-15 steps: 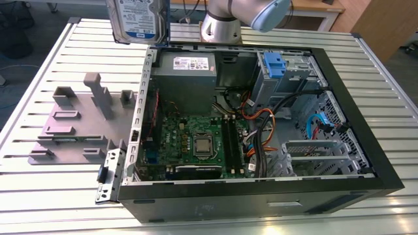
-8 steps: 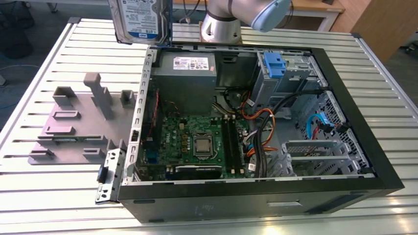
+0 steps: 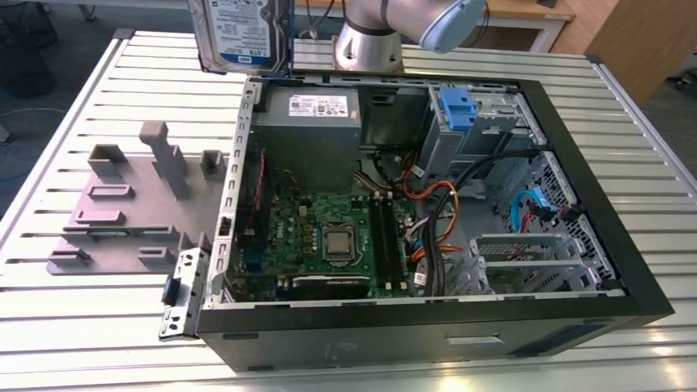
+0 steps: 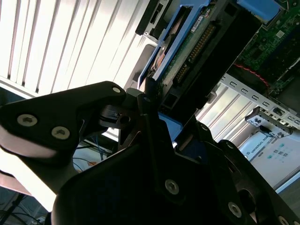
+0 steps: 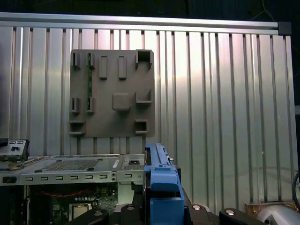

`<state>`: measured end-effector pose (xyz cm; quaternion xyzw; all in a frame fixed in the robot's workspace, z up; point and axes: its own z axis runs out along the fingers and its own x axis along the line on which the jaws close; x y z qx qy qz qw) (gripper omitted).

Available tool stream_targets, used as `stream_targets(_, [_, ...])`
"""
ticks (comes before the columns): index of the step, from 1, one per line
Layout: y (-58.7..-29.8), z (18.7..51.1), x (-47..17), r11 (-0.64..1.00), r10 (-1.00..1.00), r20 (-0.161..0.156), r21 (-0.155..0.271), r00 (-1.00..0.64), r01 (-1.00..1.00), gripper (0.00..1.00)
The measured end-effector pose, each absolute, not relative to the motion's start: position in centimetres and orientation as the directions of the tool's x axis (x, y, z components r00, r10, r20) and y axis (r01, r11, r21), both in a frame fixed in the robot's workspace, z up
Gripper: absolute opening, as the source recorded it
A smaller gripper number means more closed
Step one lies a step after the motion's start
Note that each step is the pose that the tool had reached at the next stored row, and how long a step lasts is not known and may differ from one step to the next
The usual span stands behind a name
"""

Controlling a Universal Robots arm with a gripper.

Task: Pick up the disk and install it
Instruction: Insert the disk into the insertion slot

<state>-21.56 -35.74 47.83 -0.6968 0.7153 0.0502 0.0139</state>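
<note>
The disk [image 3: 241, 33] hangs in the air above the table's far edge, behind the open computer case [image 3: 610, 220]. Its white-and-blue label faces the exterior camera and its top runs out of the picture. In the second wrist view my gripper [image 4: 157, 108] is shut on the disk [image 4: 187, 51], with black fingers [image 4: 89, 101] pressing its blue-railed edges. The first wrist view looks down past the disk's blue rail [image 5: 161, 180], which stands edge-on between the finger bases of my gripper [image 5: 165, 211].
A grey plastic stand [image 3: 130, 212] with upright posts lies on the slatted table at the exterior view's left of the case. Inside the case are a grey power-supply box [image 3: 310, 122], a motherboard [image 3: 326, 237], loose cables [image 3: 436, 204] and a blue-latched drive bay [image 3: 458, 110].
</note>
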Motion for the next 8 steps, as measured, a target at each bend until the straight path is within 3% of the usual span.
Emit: stream_targets(8, [-35.74,47.83,-20.88,0.024,-0.996,-0.09,0.052,-0.028,-0.998,0.37])
